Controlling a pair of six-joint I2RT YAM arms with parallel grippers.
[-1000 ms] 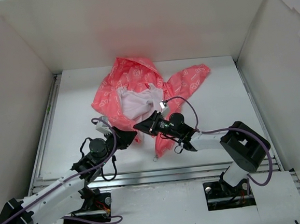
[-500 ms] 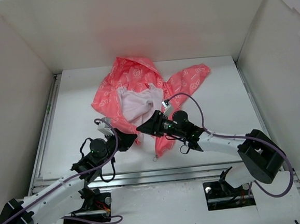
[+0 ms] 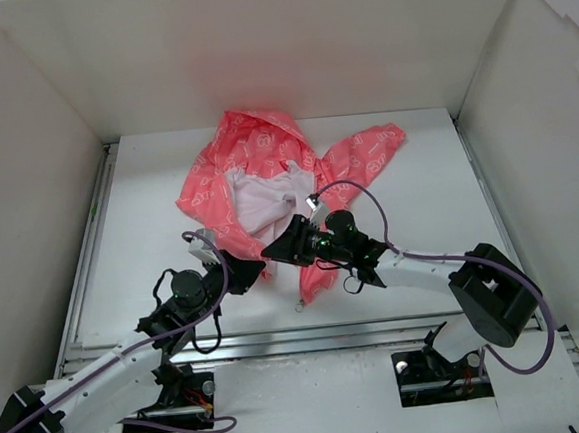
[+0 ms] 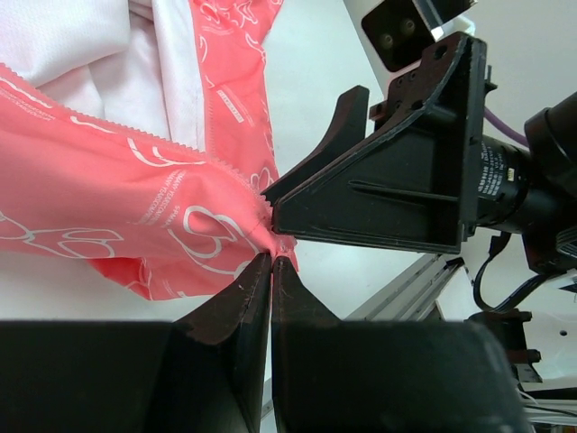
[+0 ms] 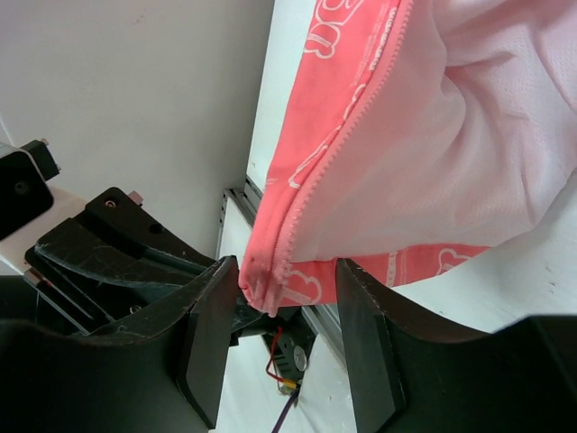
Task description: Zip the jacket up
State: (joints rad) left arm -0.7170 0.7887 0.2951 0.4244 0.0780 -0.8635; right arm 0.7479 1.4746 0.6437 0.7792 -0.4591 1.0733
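1. Left gripper [image 4: 270,262]: one. Jaws are pressed together, pinching the lower hem corner of the jacket [image 3: 266,168].
2. Jacket: one, lying unzipped at the middle of the table [image 3: 420,216], white lining exposed. White printed motifs, too small to read.
3. Right gripper [image 5: 281,275]: one. Jaws stand apart, with the bottom end of the zipper edge between them.

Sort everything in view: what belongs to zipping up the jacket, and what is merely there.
Belongs to the job:
- jacket, lying open
- zipper edge
- left pincer, shut on the jacket's bottom corner
- right pincer, open, jaws either side of that edge

Merely there:
- table
- white walls
- purple cable
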